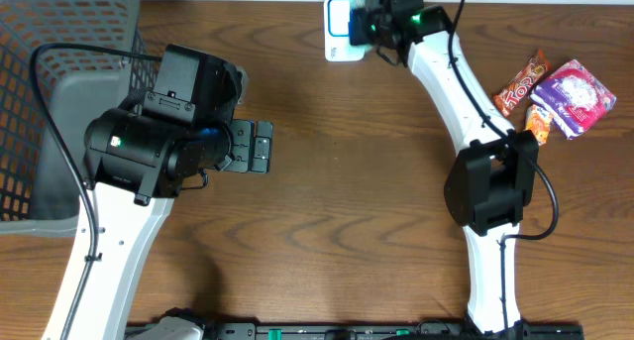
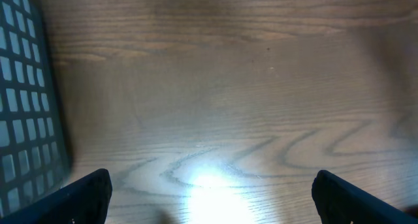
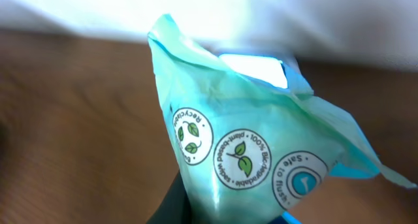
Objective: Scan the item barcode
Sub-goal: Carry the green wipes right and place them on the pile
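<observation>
One teal packet (image 3: pixel 241 152) fills right wrist view, three round printed badges on its face. Right pincer (image 1: pixel 361 28) clenched on it at 12 o'clock edge of worktop (image 1: pixel 337 211). Left pincer (image 1: pixel 260 147) released, spread wide, empty, toward 9 o'clock. One grey basket (image 1: pixel 59 82) at 10 o'clock. Three snack packets (image 1: pixel 575 95) at 2 o'clock.

A basket (image 1: pixel 59 102) sits at the counter's (image 1: pixel 347 181) left edge. A pack (image 1: pixel 337 25) is at the far edge, in the right pincer (image 1: pixel 365 28). Three snack packets (image 1: pixel 575 94) lie close together at the right.
</observation>
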You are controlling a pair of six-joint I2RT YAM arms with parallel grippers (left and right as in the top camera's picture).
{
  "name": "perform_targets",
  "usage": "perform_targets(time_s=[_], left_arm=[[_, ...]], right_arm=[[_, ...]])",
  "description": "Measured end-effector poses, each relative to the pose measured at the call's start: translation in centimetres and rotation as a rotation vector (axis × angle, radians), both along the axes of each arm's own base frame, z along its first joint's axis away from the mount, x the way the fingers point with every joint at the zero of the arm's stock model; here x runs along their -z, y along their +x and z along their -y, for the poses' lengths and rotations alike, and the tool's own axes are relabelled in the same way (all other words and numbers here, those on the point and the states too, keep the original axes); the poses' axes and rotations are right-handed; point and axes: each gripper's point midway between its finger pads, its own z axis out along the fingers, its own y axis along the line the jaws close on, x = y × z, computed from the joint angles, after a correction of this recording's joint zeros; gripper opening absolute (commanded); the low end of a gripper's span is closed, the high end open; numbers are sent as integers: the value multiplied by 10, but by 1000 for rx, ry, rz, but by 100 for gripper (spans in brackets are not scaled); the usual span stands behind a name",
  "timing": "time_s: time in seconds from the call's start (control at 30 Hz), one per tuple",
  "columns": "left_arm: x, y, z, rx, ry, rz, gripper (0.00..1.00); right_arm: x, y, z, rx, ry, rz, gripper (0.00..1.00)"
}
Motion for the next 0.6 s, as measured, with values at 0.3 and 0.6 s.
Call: perform_targets(time_s=[0.3, 0.6], left_arm=[[0, 0, 0, 0, 0, 0, 98], [0, 0, 0, 0, 0, 0, 98]], right_arm=[[-3, 15, -30, 37, 82, 77, 1], [50, 6, 54, 229, -76, -122, 1]])
